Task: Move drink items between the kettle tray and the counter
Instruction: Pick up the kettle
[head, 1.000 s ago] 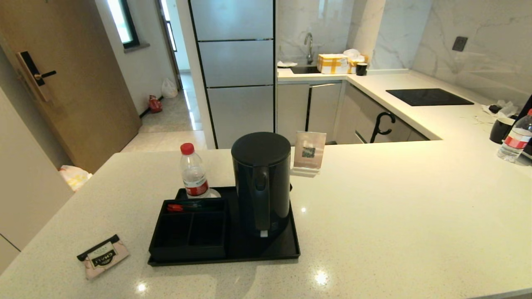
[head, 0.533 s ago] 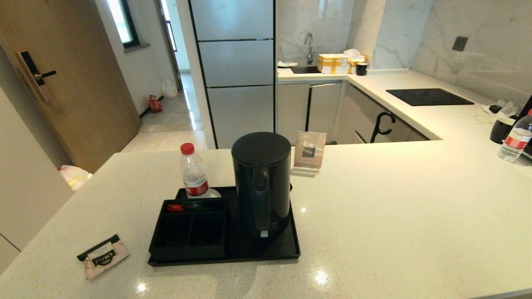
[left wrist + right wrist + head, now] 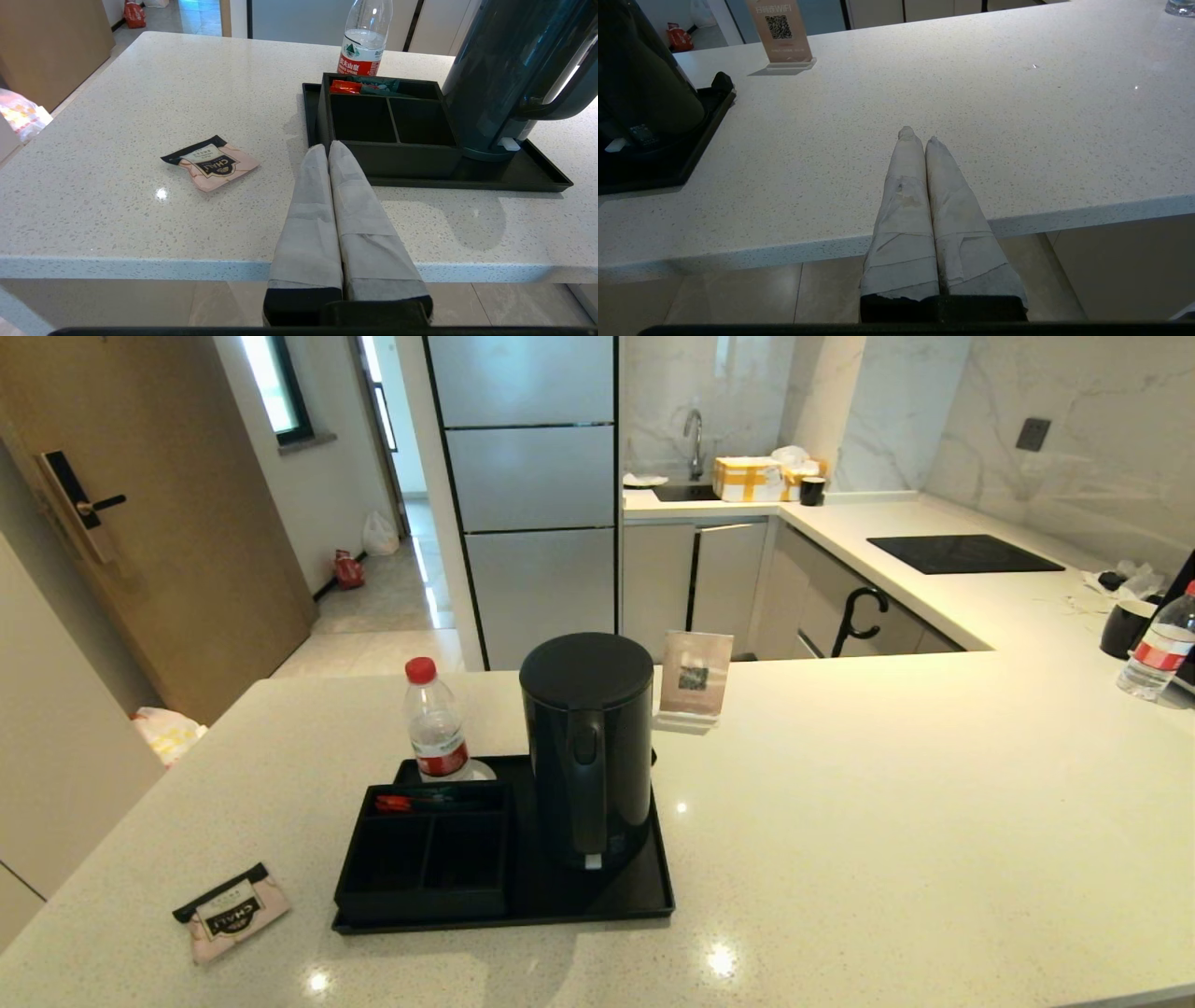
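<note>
Open the pressed-together, empty left end effector [image 3: 329, 148], reach over the worktop [image 3: 887, 803] to the CHALI tea sachet [image 3: 210, 162] lying left of the kettle tray [image 3: 537, 175], pinch low.

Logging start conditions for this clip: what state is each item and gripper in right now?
kettle: upright on the tray, lid shut.
tea sachet: flat on the counter, apart from the tray.
kettle tray: on the counter.
compartment box: front sections empty, packets in the back section.
water bottle: upright, capped.
left gripper: shut, empty.
right gripper: shut, empty.
</note>
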Robot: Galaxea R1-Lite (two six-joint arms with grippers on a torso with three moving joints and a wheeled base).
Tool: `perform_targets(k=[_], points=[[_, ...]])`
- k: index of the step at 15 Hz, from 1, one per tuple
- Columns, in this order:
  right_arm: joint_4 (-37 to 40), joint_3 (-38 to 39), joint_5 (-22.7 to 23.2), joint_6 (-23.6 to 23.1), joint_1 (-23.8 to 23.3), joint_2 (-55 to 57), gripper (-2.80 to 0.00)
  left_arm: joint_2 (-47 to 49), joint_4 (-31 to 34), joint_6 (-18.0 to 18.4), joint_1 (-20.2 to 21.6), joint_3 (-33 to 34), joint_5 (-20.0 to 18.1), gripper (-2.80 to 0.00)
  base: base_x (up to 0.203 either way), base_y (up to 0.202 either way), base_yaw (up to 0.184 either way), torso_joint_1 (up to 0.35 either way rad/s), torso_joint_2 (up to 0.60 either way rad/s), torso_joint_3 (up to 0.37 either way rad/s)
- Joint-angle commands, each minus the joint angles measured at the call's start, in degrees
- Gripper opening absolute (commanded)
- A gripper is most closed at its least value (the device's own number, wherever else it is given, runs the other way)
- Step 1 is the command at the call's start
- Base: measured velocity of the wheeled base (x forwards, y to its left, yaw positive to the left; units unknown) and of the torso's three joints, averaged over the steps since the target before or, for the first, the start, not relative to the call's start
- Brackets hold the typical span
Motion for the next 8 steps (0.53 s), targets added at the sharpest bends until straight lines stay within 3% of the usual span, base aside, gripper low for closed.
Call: perform_targets(k=[1,4,5,6,8], points=[[0.0,0.0,0.0,0.0,0.0,0.0,-2.80,0.0,-0.1,0.0,0.0,0.0,0.0,-2.80,0.000,0.000,0.000,0.000,0.00,0.000],[0.0,0.0,0.0,0.0,0.0,0.0,-2.80,0.0,-0.1,0.0,0.0,0.0,0.0,-2.80,0.000,0.000,0.000,0.000,0.00,0.000],[0.0,0.0,0.0,0.0,0.0,0.0,-2.80,0.0,0.6,1.5,0.0,0.1,-0.1,-2.80,0.000,0.000,0.000,0.000,0.00,0.000],[0.0,0.0,0.0,0.0,0.0,0.0,-2.80,-0.1,1.6,6.1,0.0,0.1,-0.3,-2.80,0.000,0.000,0.000,0.000,0.00,0.000],[0.0,0.0,0.0,0.0,0.0,0.0,-2.80,-0.1,2.1,7.1,0.0,0.2,-0.3,-2.80,0.000,0.000,0.000,0.000,0.00,0.000]])
